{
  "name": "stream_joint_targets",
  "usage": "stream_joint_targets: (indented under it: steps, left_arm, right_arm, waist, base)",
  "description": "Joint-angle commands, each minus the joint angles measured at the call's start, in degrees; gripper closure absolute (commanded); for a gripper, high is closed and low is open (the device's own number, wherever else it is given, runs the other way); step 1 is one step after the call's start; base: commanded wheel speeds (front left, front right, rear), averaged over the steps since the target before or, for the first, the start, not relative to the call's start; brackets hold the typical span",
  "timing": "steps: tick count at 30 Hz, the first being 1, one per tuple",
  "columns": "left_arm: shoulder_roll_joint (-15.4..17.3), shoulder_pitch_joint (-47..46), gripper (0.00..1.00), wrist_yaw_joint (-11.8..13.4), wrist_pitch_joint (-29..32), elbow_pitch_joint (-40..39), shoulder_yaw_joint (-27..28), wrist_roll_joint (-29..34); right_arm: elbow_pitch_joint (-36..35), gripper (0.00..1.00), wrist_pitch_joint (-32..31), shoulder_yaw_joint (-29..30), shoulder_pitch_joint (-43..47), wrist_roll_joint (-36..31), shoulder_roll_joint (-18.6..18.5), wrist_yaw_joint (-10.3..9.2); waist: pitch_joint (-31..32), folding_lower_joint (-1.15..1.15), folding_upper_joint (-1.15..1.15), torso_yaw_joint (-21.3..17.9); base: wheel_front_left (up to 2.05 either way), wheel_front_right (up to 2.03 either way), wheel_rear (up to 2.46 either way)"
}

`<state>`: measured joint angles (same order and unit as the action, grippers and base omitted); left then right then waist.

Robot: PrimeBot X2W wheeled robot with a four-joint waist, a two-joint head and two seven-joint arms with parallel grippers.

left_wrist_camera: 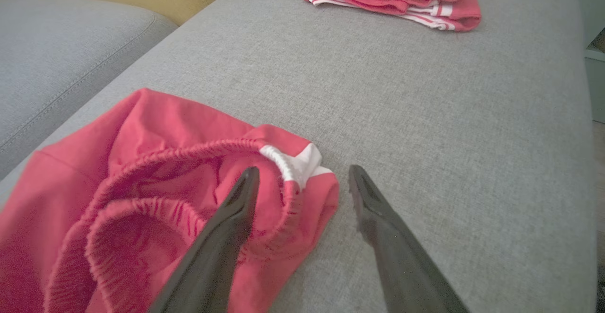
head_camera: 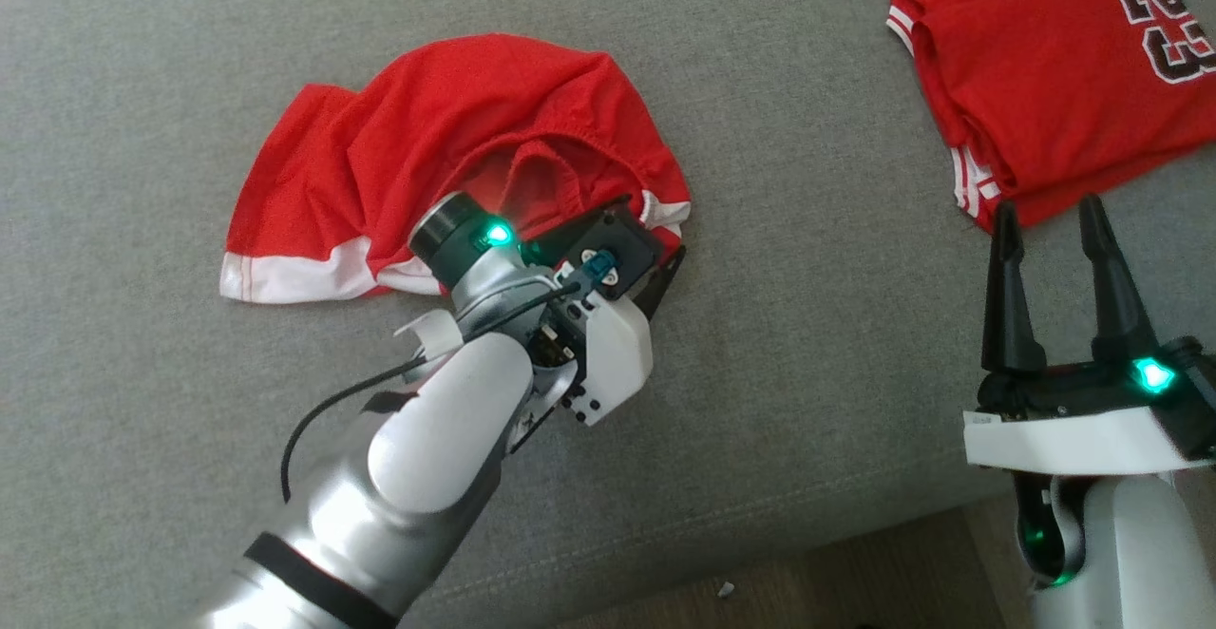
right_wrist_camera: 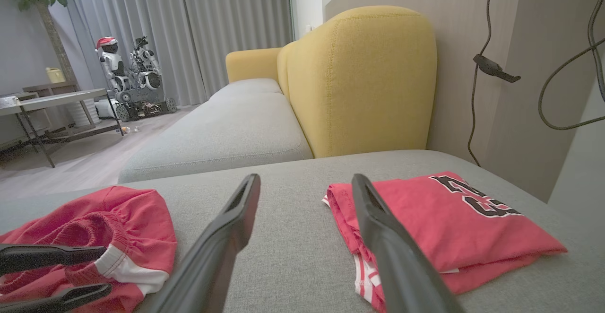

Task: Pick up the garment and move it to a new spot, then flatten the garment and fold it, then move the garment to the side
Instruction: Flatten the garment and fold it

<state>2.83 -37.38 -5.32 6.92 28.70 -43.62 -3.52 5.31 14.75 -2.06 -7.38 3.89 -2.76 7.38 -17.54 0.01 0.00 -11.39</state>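
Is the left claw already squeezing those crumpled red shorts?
No, the fingers of the left gripper stand wide apart, one over the red shorts, the other over the bare grey cushion.

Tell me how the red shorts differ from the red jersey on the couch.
The shorts lie crumpled in a heap, elastic waistband gaping; the jersey is folded flat. The jersey shows black numbers; the shorts show none. Both are red with white trim, on the grey cushion.
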Motion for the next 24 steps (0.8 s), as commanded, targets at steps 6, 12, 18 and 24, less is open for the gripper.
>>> stream_joint_targets:
  steps: [6, 12, 18, 24]
  left_arm:
    - [0.29, -3.99, 0.5, 0.98, -2.19, -0.46, 1.72, -0.07]
    - [0.32, -5.06, 1.0, 1.51, -3.81, 1.33, 1.29, 0.03]
    - [0.19, -6.22, 1.0, 1.29, -8.02, 0.5, 1.87, -2.62]
    - [0.08, -10.58, 1.0, -0.39, -10.54, -4.63, 0.92, -9.82]
  right_arm:
    - [-1.93, 0.0, 0.25, -1.59, -1.77, 1.99, -0.11, 0.11]
    - [-2.3, 0.0, 0.25, -1.8, -2.72, 2.93, -0.11, 0.11]
    - [-1.94, 0.0, 0.25, -1.7, -2.76, 3.06, -0.11, 0.11]
    - [-1.34, 0.0, 0.25, -1.72, -2.3, 3.86, -0.11, 0.11]
  waist:
    - [-0.6, -0.01, 0.0, -0.57]
    - [-1.0, -0.01, 0.0, -1.31]
    - [-0.32, -0.01, 0.0, -1.52]
    - [1.96, -0.01, 0.0, -1.45]
  base:
    - [0.0, 0.0, 0.0]
    - [0.0, 0.0, 0.0]
    - [0.0, 0.0, 0.0]
    - [0.0, 0.0, 0.0]
